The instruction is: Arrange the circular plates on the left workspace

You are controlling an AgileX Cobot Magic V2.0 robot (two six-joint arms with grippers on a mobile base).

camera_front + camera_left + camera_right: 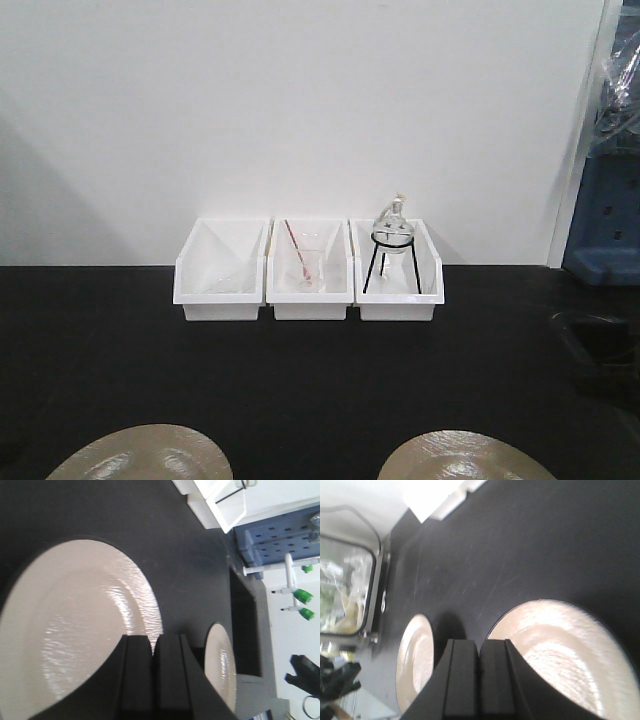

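Jaws of the left gripper (153,641) are clenched together on nothing, near the rim of the left circular plate (75,625). The right gripper (480,644) is likewise clamped and empty by the right circular plate (560,650). Both plates lie flat, well apart, on the black countertop (320,380).

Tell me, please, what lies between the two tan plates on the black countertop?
Nothing: in the front view, only bare black countertop separates the left plate from the right plate.
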